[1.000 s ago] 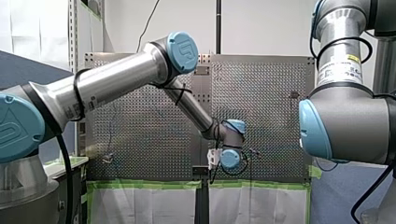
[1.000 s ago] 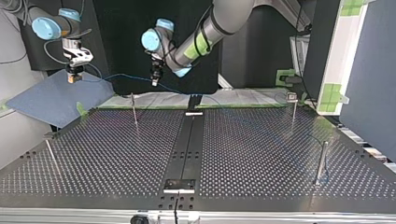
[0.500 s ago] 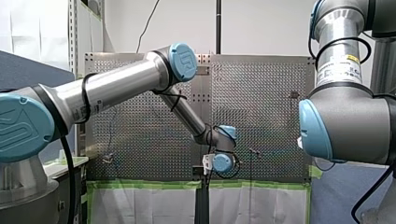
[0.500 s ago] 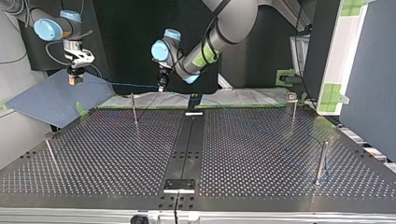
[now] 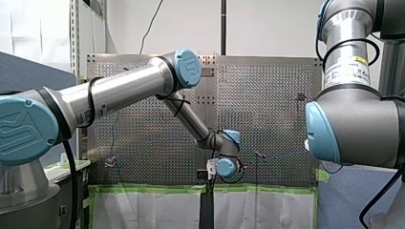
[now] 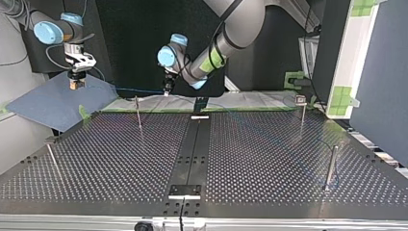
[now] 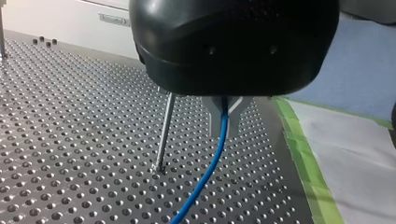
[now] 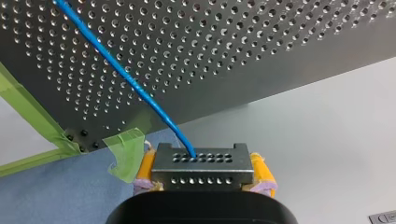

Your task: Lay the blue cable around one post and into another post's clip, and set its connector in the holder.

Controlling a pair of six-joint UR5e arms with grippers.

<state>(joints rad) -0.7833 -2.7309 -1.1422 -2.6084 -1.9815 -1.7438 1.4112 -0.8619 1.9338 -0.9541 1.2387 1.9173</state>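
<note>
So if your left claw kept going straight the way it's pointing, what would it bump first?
Probably the perforated table, right beside the thin post. The blue cable in my left claw runs that way too. Depth is unclear.

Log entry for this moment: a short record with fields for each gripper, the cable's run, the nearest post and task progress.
left gripper: my left gripper, metal fingers shut on the blue cable
right gripper: my right gripper, yellow pads shut on the connector
cable run: strung in the air between the two grippers, at the far edge of the perforated table in the top view
nearest post: thin post, beside the cable, apart from it
progress: connector held off the table, not yet in a holder
</note>
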